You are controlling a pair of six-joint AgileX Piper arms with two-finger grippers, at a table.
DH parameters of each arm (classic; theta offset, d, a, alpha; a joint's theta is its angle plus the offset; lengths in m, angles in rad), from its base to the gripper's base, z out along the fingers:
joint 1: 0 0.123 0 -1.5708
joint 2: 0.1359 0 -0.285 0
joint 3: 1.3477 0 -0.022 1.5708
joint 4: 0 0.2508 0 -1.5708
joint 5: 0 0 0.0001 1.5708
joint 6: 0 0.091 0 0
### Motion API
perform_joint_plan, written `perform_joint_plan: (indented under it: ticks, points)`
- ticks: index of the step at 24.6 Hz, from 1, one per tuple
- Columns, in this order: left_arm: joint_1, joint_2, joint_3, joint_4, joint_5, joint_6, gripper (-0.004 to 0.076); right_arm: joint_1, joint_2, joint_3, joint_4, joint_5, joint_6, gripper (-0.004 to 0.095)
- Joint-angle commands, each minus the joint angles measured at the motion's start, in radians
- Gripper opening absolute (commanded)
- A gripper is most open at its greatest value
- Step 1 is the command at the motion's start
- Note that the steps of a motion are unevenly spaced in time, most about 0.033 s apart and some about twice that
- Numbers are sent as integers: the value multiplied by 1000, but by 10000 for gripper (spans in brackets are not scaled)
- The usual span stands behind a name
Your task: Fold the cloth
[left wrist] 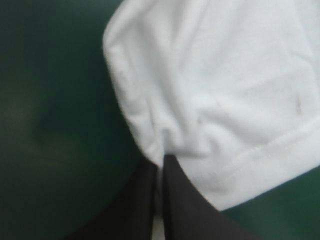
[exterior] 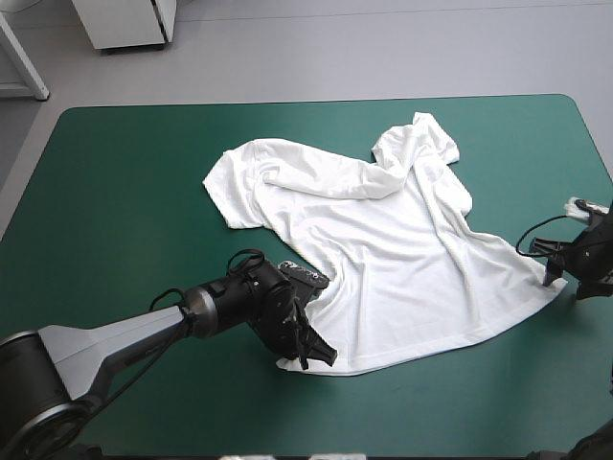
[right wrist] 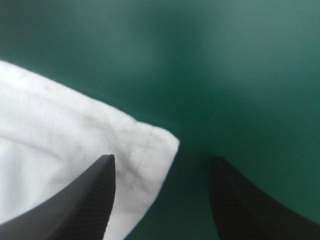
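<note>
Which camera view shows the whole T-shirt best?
The high view: the T-shirt lies spread and rumpled, nearly all in sight. The left wrist view shows only a hemmed corner pinched in the left pincer; the right wrist view only another corner by the open right pincer.

White short-sleeved T-shirt [exterior: 402, 259] is lying mostly spread out around the middle of the table [exterior: 124, 192], pretty rumpled. Far end's bunched and folded over itself, hem side lies flatter toward the near edge.
</note>
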Motion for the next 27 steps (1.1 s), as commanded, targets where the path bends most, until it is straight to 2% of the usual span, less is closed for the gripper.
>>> perform_joint_plan:
  ticks: [1,6,8,11,15,20,24,27]
  points:
    - [-7,3,5,-8,-11,-2,-9,-8,-2,-28,12,-34,-24,527]
    - [-7,3,-6,-8,-23,1,-9,11,52,-28,81,-47,-65,517]
    - [-7,3,-6,-8,-23,1,-9,44,78,-28,81,-46,-65,450]
    - [-7,3,-6,-6,-26,1,-9,109,111,-28,81,-46,-67,290]
    - [-7,3,-6,-6,-26,1,-9,187,131,-28,81,-48,-51,-8]
    - [-7,3,-13,65,-21,-37,-9,222,83,-28,41,16,-53,-17]
    - [67,-43,-85,140,16,-63,-9,222,-126,-28,15,64,-46,-17]
    - [171,-109,-147,153,52,-12,-9,222,-281,-28,23,85,-46,-17]
